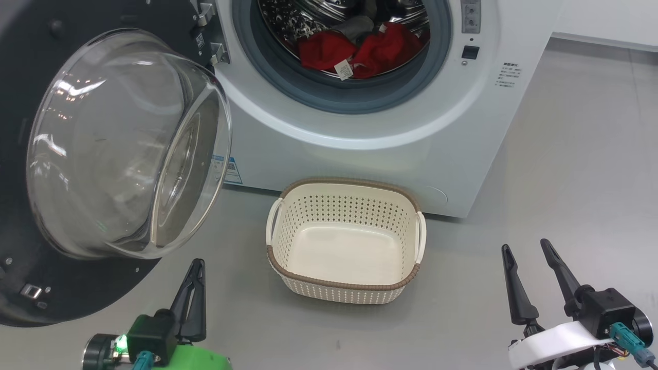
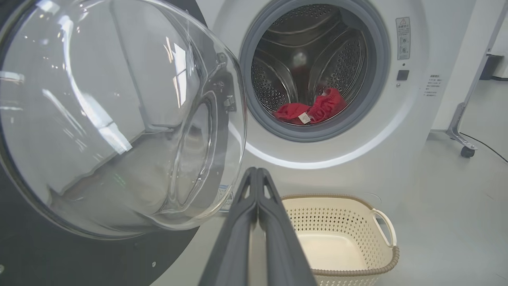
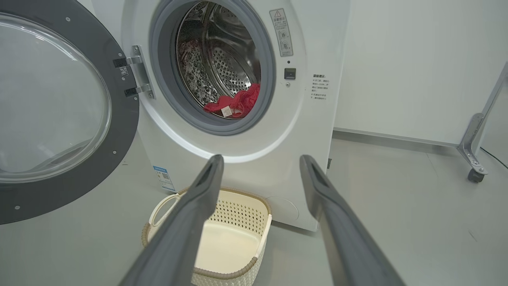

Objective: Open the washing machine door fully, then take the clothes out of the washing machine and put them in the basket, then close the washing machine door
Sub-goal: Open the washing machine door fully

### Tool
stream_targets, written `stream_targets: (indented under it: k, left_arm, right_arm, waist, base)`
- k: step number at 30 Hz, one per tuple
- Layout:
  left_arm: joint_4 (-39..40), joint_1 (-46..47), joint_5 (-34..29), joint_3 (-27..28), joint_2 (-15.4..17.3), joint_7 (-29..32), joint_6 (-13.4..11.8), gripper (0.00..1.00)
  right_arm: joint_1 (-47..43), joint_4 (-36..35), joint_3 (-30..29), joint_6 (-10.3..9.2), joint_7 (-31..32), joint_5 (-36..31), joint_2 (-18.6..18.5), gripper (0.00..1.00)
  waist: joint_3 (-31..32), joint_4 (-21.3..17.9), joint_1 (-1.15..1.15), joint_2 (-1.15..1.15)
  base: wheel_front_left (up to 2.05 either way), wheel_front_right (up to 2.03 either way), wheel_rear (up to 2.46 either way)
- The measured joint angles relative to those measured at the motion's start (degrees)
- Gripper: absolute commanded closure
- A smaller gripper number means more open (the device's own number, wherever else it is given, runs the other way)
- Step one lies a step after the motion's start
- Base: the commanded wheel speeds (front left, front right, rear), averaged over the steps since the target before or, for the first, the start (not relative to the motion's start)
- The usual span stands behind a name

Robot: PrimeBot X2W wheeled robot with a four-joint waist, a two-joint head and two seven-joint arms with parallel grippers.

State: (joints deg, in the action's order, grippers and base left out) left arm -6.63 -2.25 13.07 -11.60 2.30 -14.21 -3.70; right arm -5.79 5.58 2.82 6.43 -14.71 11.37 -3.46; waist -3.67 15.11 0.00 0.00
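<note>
The washing machine (image 1: pixel 318 154) stands ahead with its door (image 1: pixel 123 149) swung wide open to the left, glass bowl bulging toward me. Red clothes (image 1: pixel 370 49) with a white tag lie at the front of the steel drum, also seen as clothes (image 2: pixel 313 111) and clothes (image 3: pixel 236 104). The cream basket (image 1: pixel 406 205) sits empty on the floor before the machine. My left gripper (image 1: pixel 196 264) is shut with nothing in it, low beside the door. My right gripper (image 1: pixel 527 249) is open and empty, to the right of the basket.
Grey floor (image 1: pixel 565 154) spreads to the right of the machine. A white wall runs behind, and a metal stand leg with a caster (image 3: pixel 474 174) rests at the far right. The open door (image 2: pixel 99 119) crowds the left side near my left arm.
</note>
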Motion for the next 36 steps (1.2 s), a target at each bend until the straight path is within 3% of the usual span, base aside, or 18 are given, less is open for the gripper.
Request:
stream_targets:
  k: [4,8,9,10,11,27,36]
  left_arm:
    - [0.97,-0.46,0.04,-2.15,0.1,-0.02,-0.01,0.96]
    - [1.56,-0.62,0.04,-3.12,0.14,-0.04,-0.09,0.53]
    - [1.57,-0.72,0.04,-3.19,0.15,-0.04,-0.15,0.35]
    - [1.6,-0.78,0.05,-3.21,0.15,-0.04,-0.25,0.08]
    - [1.66,-0.81,0.05,-3.22,0.15,-0.04,-0.32,0.0]
    - [1.92,-1.93,0.47,-3.2,0.22,1.09,-1.82,0.0]
    - [1.82,-2.01,0.25,-3.74,0.25,1.87,-2.07,0.0]
  right_arm:
    - [0.0,-0.04,-0.01,0.0,0.0,0.0,0.05,0.0]
    - [-0.01,-0.16,0.0,0.0,0.0,0.0,0.15,0.0]
    - [-0.03,-0.21,0.0,0.0,0.0,0.0,0.15,0.0]
    - [-0.03,-0.25,0.02,0.0,0.0,0.0,0.15,0.0]
    - [-0.03,-0.3,0.02,0.0,0.0,0.0,0.18,0.0]
    - [-0.74,-0.63,-0.23,-0.01,0.0,0.0,0.27,0.0]
    - [-1.94,-1.23,-1.08,-0.04,0.0,0.0,0.37,0.0]
  waist:
    - [0.18,-2.09,0.0,0.0]
    - [0.32,-3.97,0.0,0.0]
    - [0.34,-4.45,0.0,0.0]
    - [0.35,-4.94,0.0,0.0]
    - [0.37,-5.43,0.0,0.0]
    - [1.28,-12.86,0.0,0.0]
    - [1.72,-14.55,0.0,0.0]
  base:
    - [0.0,0.0,0.0]
    - [0.0,0.0,0.0]
    - [0.0,0.0,0.0]
    - [0.0,0.0,0.0]
    - [0.0,0.0,0.0]
    - [0.0,0.0,0.0]
    - [0.0,0.0,0.0]
